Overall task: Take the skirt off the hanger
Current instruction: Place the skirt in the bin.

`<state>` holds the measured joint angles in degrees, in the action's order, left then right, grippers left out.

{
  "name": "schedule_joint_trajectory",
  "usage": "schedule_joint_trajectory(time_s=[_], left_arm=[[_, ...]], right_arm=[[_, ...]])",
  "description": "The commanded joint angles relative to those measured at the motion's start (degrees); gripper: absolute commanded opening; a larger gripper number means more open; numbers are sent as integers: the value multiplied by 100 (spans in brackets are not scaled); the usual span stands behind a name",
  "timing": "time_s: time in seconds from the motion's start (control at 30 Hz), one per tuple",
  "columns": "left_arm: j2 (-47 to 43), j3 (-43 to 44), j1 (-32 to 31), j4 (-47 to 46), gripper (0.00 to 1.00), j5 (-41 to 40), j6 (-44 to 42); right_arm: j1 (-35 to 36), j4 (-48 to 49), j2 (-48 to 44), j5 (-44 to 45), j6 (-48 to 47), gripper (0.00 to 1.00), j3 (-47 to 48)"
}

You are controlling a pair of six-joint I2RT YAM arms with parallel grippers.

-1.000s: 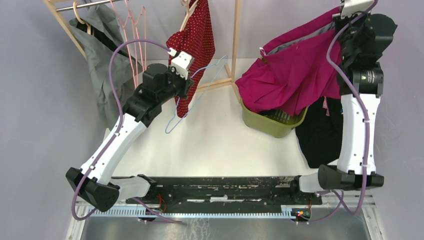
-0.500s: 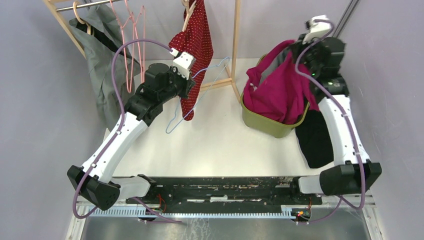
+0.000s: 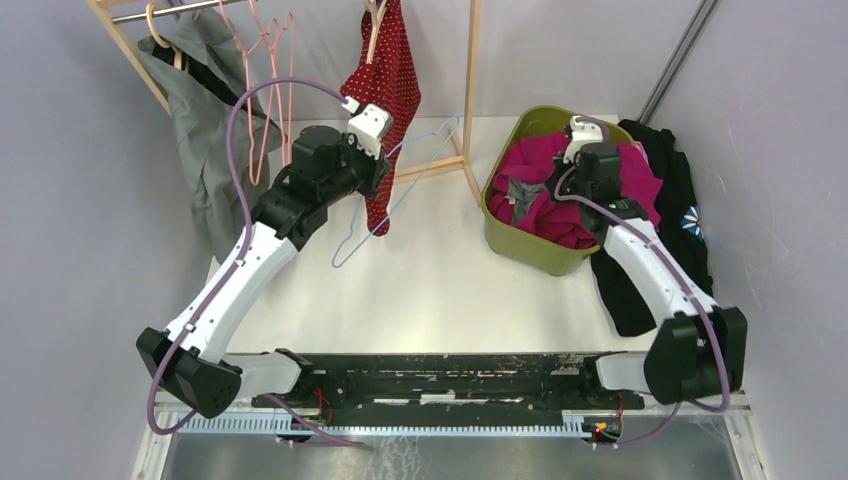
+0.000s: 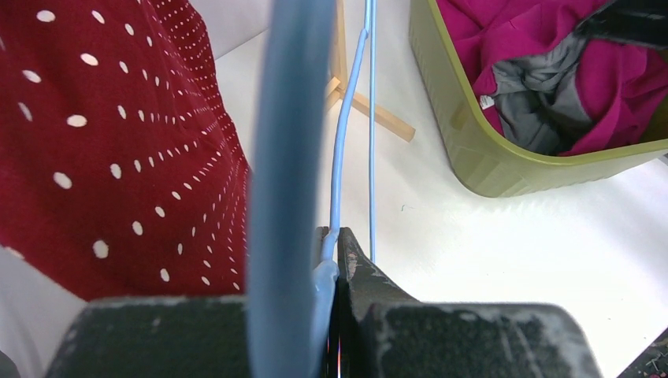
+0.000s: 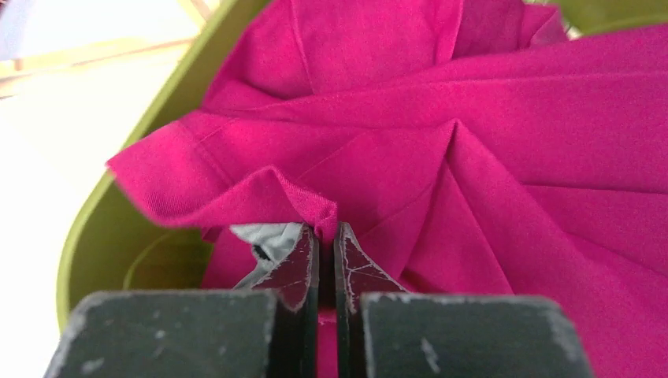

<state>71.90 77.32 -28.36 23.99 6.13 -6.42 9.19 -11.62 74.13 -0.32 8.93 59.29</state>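
While the left gripper (image 4: 334,239) pinches the light-blue wire hanger (image 4: 339,157) just beside the red dotted garment (image 4: 118,157), the right gripper (image 5: 323,235) sits low in the olive basket (image 3: 522,250) — jaws pressed together on a fold of the magenta skirt (image 5: 473,150). Skirt is off the hanger, bunched inside the basket (grey lining showing), well apart from it. 2 arms, both gripping.
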Motion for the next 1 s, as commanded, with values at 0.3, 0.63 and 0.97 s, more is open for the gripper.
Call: schedule_joint_trajectory(time_s=[0.3,0.63,0.97], left_arm=[[-58,291,3,140,3,-204,-246],[-35,134,2,19,3,-84,-261],[147,350,3,484,3,67,-138]], right_arm=[[48,-373,2692,355,1143,5,1396],[211,-1157,1694,1021,1063,50,1321],[361,-1462,683,1400,258,79,2227]])
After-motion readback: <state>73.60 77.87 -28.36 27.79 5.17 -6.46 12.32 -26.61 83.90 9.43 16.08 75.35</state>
